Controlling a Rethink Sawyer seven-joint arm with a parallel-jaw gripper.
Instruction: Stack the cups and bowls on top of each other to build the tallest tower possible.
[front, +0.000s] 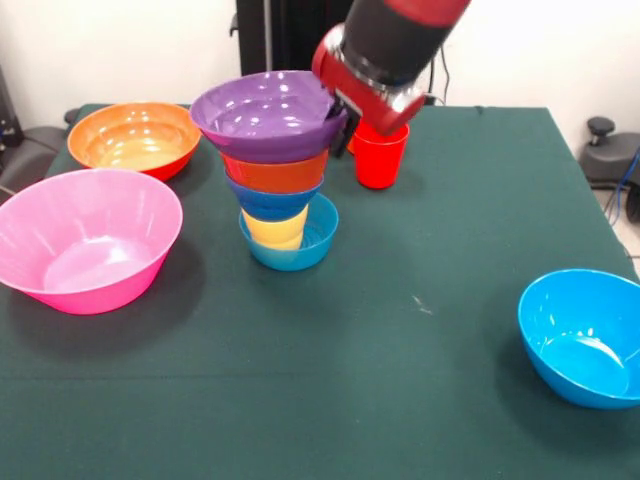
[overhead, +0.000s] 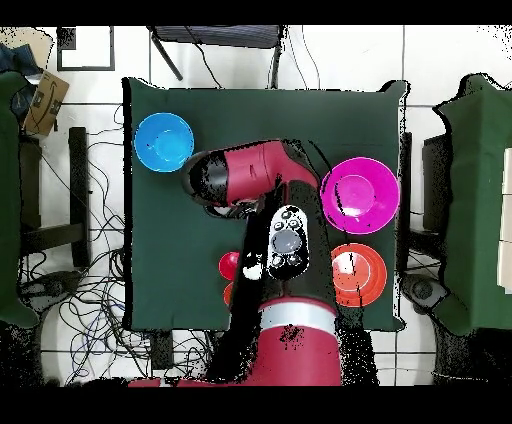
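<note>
At the table's middle, the tower (front: 285, 170) is standing: a small blue bowl (front: 300, 245) is holding a yellow cup (front: 275, 230), with blue, orange and purple bowls (front: 265, 115) piling upward. I am holding my gripper (front: 338, 112) against the purple bowl's rim; whether my claw is spread or pinching, I cannot tell. Behind, the red cup (front: 380, 158) is standing upright. Pink bowl (front: 85, 240), large orange bowl (front: 133, 138) and bright blue bowl (front: 583, 338) are sitting apart.
</note>
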